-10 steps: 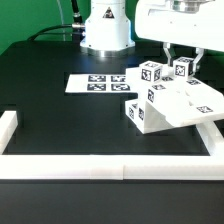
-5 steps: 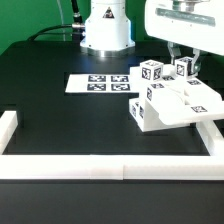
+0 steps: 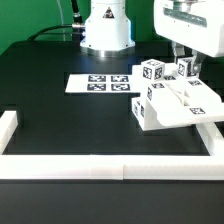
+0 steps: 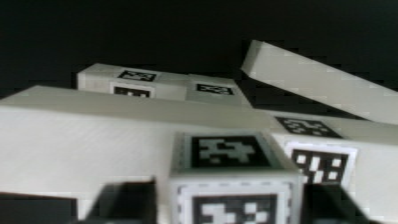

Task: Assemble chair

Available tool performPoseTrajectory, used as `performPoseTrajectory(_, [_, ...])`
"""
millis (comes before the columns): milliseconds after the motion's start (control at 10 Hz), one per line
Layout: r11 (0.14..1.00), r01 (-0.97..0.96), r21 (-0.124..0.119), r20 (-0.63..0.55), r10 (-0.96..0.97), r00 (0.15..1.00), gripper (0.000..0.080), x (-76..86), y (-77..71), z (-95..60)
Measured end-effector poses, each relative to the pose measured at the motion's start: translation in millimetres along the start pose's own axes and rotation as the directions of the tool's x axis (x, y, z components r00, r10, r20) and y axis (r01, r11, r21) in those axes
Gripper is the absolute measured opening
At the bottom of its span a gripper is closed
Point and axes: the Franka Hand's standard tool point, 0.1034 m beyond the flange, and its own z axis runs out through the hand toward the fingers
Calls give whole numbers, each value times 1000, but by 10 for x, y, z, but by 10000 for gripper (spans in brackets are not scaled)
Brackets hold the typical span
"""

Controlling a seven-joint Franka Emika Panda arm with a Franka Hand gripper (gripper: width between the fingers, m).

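Note:
The white chair pieces (image 3: pixel 168 106) sit grouped at the exterior view's right: a blocky slab body with tagged sides, and a tagged block (image 3: pixel 152 72) behind it. My gripper (image 3: pixel 186 60) comes down from above and is open around an upright tagged chair piece (image 3: pixel 186 68) standing on the body's far side. In the wrist view that tagged piece (image 4: pixel 231 165) fills the space between my dark fingers (image 4: pixel 111 205), with my gripper (image 4: pixel 231 208) open around it. The white slab (image 4: pixel 89 125) lies behind it.
The marker board (image 3: pixel 97 83) lies flat left of the chair pieces. A white border rail (image 3: pixel 100 168) runs along the front and up both sides. The arm's white base (image 3: pixel 105 28) stands at the back. A slanted white bar (image 4: pixel 329 85) crosses the wrist view.
My gripper has turned almost on the spot, and the grouped chair pieces have stayed in about the same place.

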Motion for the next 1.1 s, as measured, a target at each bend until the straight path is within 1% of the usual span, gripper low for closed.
performPoseTrajectory(100, [999, 32, -1, 0, -32, 999, 548, 0, 1, 1])
performPoseTrajectory(200, [996, 85, -3, 2, -85, 996, 548, 4, -9, -5])
performPoseTrajectory(300, [985, 171, -1, 0, -171, 985, 628, 13, -16, -6])
performPoseTrajectory(500, [959, 283, -1, 0, -283, 959, 643, 13, -13, -2])
performPoseTrajectory(700, [894, 447, -2, 0, -447, 894, 648, 14, -12, 0])
performPoseTrajectory(800, [850, 527, -15, -3, -527, 850, 648, 13, -7, 2])
performPoseTrajectory(900, [770, 637, -43, -6, -638, 770, 649, -1, -3, 4])
performPoseTrajectory(1000, [695, 717, -58, -1, -718, 696, 649, -12, -9, 2])
performPoseTrajectory(1100, [626, 778, -59, 5, -779, 627, 649, -15, -17, 1])
